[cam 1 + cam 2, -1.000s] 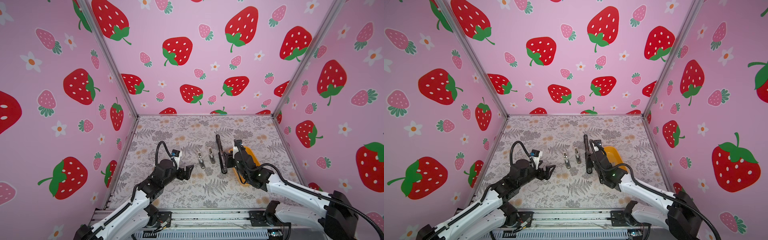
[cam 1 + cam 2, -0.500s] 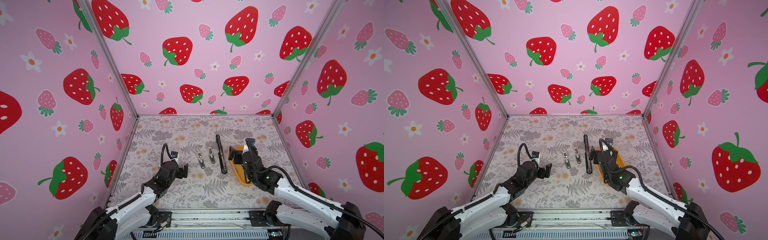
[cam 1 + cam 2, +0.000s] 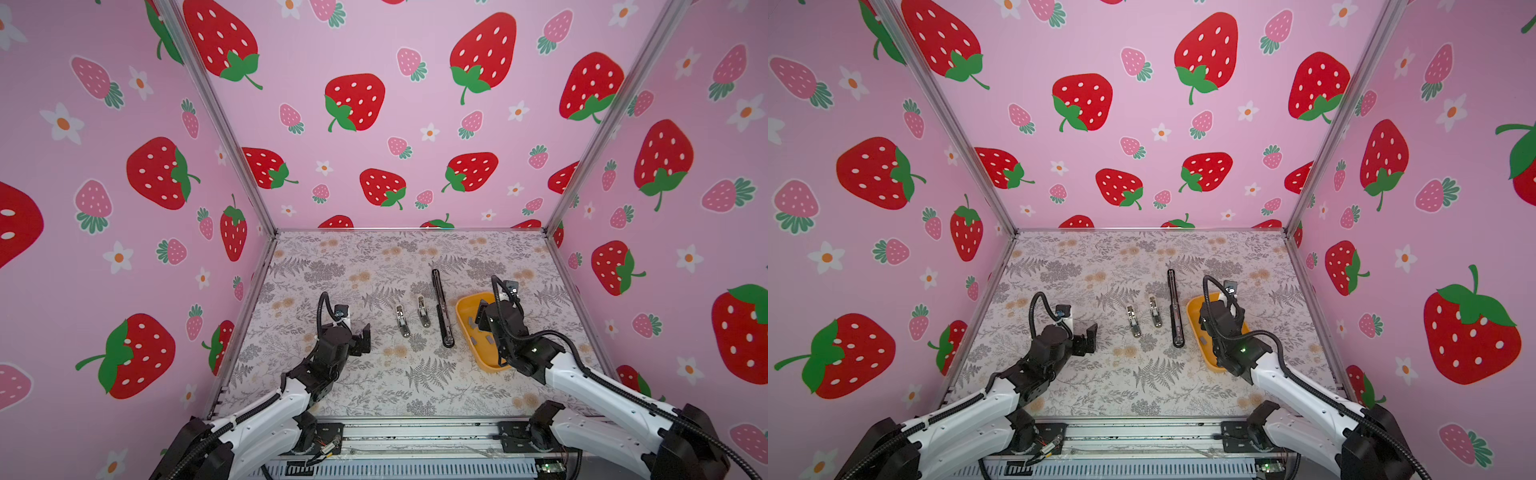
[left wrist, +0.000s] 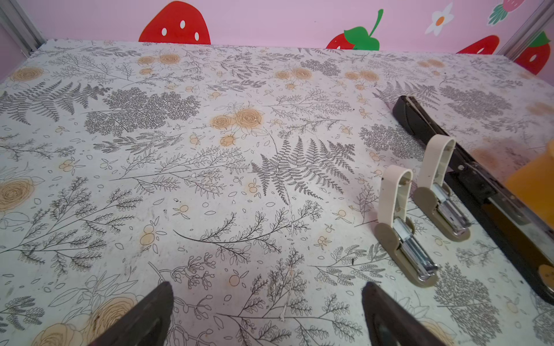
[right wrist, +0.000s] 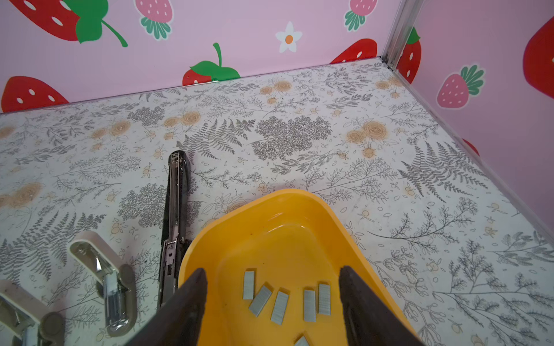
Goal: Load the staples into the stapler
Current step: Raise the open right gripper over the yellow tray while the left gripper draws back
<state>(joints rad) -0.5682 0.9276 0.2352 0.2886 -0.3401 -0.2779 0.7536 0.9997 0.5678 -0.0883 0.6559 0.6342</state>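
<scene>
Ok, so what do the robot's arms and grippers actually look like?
The left arm and right arm have white shells on the long sections and black joints. A black ribbed cable loops above each wrist. The left gripper and right gripper are dark, with flat tapering jaws. A small green light glows on the right arm.

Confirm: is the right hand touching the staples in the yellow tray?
Apart. Right wrist view: right hand is open, its fingers flanking the staples with bare yellow tray showing on both sides.

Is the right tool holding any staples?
No: the right tool hangs open over the yellow tray, and the staples lie loose on its floor.
</scene>
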